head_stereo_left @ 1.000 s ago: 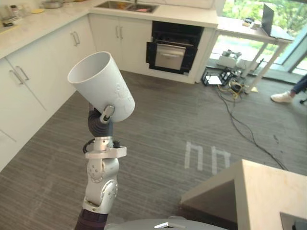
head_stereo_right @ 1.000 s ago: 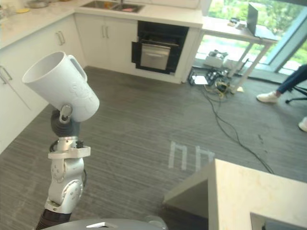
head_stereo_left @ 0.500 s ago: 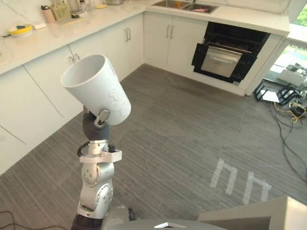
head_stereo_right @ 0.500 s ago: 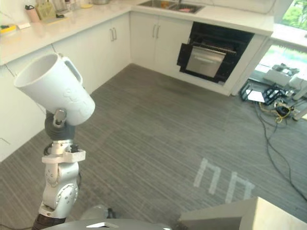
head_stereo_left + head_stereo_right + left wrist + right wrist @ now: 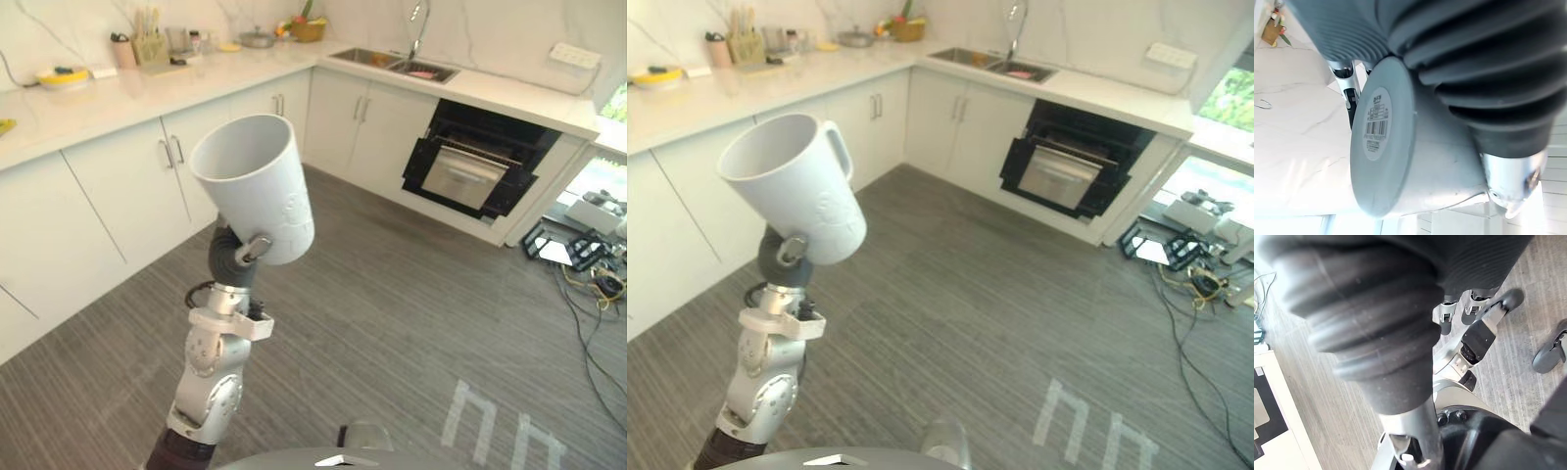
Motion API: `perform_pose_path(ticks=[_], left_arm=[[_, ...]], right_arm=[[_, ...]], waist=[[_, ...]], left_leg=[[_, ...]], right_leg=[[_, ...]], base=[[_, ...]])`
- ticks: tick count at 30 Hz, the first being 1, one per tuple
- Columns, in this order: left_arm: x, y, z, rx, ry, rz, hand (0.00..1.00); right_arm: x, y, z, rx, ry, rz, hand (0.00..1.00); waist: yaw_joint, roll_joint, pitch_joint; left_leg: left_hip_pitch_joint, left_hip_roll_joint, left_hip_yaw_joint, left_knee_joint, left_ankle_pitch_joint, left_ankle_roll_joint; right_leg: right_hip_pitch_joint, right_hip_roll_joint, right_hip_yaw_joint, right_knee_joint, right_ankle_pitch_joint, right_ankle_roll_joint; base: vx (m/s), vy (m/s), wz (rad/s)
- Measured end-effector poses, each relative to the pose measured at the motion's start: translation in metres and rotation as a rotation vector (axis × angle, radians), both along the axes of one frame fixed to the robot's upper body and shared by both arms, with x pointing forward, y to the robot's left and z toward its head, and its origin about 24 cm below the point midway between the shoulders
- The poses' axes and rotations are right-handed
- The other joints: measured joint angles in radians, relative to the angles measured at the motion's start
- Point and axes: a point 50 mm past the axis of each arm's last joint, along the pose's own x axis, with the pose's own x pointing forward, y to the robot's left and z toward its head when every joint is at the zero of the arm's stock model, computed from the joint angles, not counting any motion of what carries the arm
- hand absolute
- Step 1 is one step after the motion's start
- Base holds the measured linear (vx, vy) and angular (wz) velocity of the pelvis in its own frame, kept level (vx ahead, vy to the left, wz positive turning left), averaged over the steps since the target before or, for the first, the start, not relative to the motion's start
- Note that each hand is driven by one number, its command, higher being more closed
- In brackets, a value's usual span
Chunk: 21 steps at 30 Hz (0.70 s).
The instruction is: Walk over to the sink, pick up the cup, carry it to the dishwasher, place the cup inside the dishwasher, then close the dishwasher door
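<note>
cup [image 5: 257, 186]: white, faint relief on side, handle, empty, barcode sticker on base. held up in left hand [image 5: 235, 262], tilted, mouth up + toward cam. sink [image 5: 394, 65]: set in far counter [image 5: 509, 93]. dishwasher [image 5: 477, 168]: under counter, just right of sink, black, door part open, leaning out.

Left arm [image 5: 209, 367] upright, left hand [image 5: 235, 262] raised with fingers curled round the cup [image 5: 257, 186]; right hand [image 5: 1479, 335] hangs low, fingers loose, holding nothing.
</note>
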Motion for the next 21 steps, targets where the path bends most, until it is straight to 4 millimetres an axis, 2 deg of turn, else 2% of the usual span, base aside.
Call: perform_pose_path(ticks=[1, 3, 4, 5, 6, 7, 8, 12, 14, 16, 17, 18, 19, 20, 21], left_arm=[[0.005, -0.007, -0.003, 0.022, 0.021, -0.030, 1.00], [0.008, -0.016, -0.005, 0.045, 0.039, -0.068, 1.00], [0.007, -0.019, -0.006, 0.046, 0.040, -0.083, 1.00], [0.006, -0.021, -0.005, 0.049, 0.035, -0.096, 1.00], [0.005, -0.023, -0.005, 0.048, 0.030, -0.108, 1.00], [0.003, -0.027, -0.007, 0.030, 0.040, -0.126, 1.00], [0.001, -0.030, -0.007, 0.029, 0.033, -0.145, 1.00], [-0.003, -0.039, -0.004, 0.011, 0.012, -0.187, 1.00], [-0.006, -0.039, -0.004, 0.005, 0.006, -0.192, 1.00], [-0.009, -0.039, -0.007, -0.003, 0.013, -0.195, 1.00], [-0.010, -0.039, -0.008, -0.008, 0.013, -0.195, 1.00], [-0.011, -0.038, -0.009, -0.012, 0.015, -0.193, 1.00], [-0.012, -0.038, -0.010, -0.013, 0.018, -0.191, 1.00], [-0.014, -0.037, -0.012, -0.017, 0.026, -0.186, 1.00], [-0.015, -0.036, -0.014, -0.018, 0.032, -0.180, 1.00]], right_arm=[[0.001, 0.005, -0.001, 0.013, -0.005, -0.003, 0.00], [0.001, 0.010, -0.001, 0.027, -0.011, -0.019, 0.00], [0.001, 0.010, -0.001, 0.025, -0.013, -0.007, 0.00], [-0.002, 0.011, -0.001, 0.024, -0.008, 0.003, 0.00], [-0.004, 0.010, 0.000, 0.020, -0.006, 0.013, 0.00], [0.002, 0.005, 0.001, 0.008, -0.021, 0.057, 0.00], [0.009, 0.005, 0.003, 0.006, -0.047, 0.088, 0.00], [0.016, 0.004, 0.004, -0.002, -0.068, 0.122, 0.00], [0.018, 0.002, 0.004, -0.012, -0.060, 0.132, 0.00], [0.015, 0.001, 0.004, -0.016, -0.039, 0.128, 0.00], [0.014, -0.002, 0.005, -0.024, -0.038, 0.133, 0.00], [0.016, -0.006, 0.006, -0.044, -0.041, 0.157, 0.00], [0.015, -0.007, 0.006, -0.046, -0.031, 0.167, 0.00], [0.014, -0.007, 0.006, -0.043, -0.021, 0.173, 0.00], [0.014, -0.007, 0.006, -0.041, -0.015, 0.182, 0.00]], waist=[[-0.005, 0.015, 0.010], [-0.013, 0.024, 0.016], [-0.018, 0.017, 0.016], [-0.021, -0.007, 0.009], [-0.024, -0.022, 0.001], [-0.019, 0.031, 0.003], [-0.011, 0.048, 0.001], [0.000, 0.044, -0.001], [0.003, 0.036, 0.001], [0.011, 0.041, 0.019], [0.022, 0.052, 0.016], [0.044, 0.064, 0.009], [0.051, 0.062, 0.007], [0.062, 0.062, 0.007], [0.067, 0.062, 0.008]], left_leg=[[0.021, 0.026, -0.017, -0.009, -0.008, -0.019], [0.048, 0.059, -0.022, -0.008, -0.030, -0.059], [0.073, 0.069, -0.020, -0.001, -0.053, -0.096], [0.106, 0.065, -0.012, 0.015, -0.085, -0.135], [0.123, 0.069, -0.004, 0.031, -0.111, -0.149], [0.136, 0.124, 0.021, 0.062, -0.144, -0.161], [0.130, 0.143, 0.039, 0.090, -0.139, -0.164], [0.151, 0.161, 0.064, 0.100, -0.074, -0.166], [0.109, 0.178, 0.060, 0.215, -0.050, -0.160], [-0.053, 0.255, 0.033, 0.590, 0.074, -0.085], [-0.091, 0.277, 0.023, 0.673, 0.102, -0.068], [-0.147, 0.286, 0.002, 0.740, 0.030, -0.074], [-0.174, 0.274, -0.007, 0.725, -0.023, -0.074], [-0.218, 0.240, -0.024, 0.628, -0.088, -0.078], [-0.226, 0.227, -0.026, 0.574, -0.101, -0.079]], right_leg=[[0.001, 0.052, -0.005, -0.164, 0.002, 0.002], [0.002, 0.119, 0.032, -0.397, 0.086, -0.005], [0.019, 0.139, 0.065, -0.502, 0.180, -0.021], [0.040, 0.130, 0.097, -0.537, 0.316, -0.042], [0.054, 0.125, 0.107, -0.518, 0.301, 0.016], [0.056, 0.169, 0.093, -0.474, 0.259, 0.011], [0.055, 0.177, 0.078, -0.443, 0.212, -0.005], [0.060, 0.177, 0.058, -0.367, 0.121, -0.020], [0.086, 0.179, 0.054, -0.377, 0.093, -0.037], [0.182, 0.214, 0.061, -0.473, 0.088, -0.060], [0.200, 0.227, 0.071, -0.498, 0.090, -0.079], [0.226, 0.243, 0.090, -0.528, 0.094, -0.091], [0.240, 0.246, 0.109, -0.546, 0.096, -0.094], [0.250, 0.249, 0.151, -0.570, 0.104, -0.101], [0.249, 0.251, 0.173, -0.574, 0.107, -0.099]], base=[[0.42, -0.063, 0.38], [0.44, -0.103, 0.28], [0.52, -0.173, 0.24], [0.47, -0.180, 0.32], [0.57, -0.225, 0.19], [0.45, -0.197, 0.12], [0.41, -0.188, 0.06], [0.30, -0.169, 0.16], [0.20, -0.155, 0.08], [0.16, -0.148, -0.03], [0.11, -0.044, -0.42], [0.11, -0.013, -0.56], [0.15, 0.014, -0.85], [0.13, 0.041, -0.81], [0.13, 0.074, -0.97]])
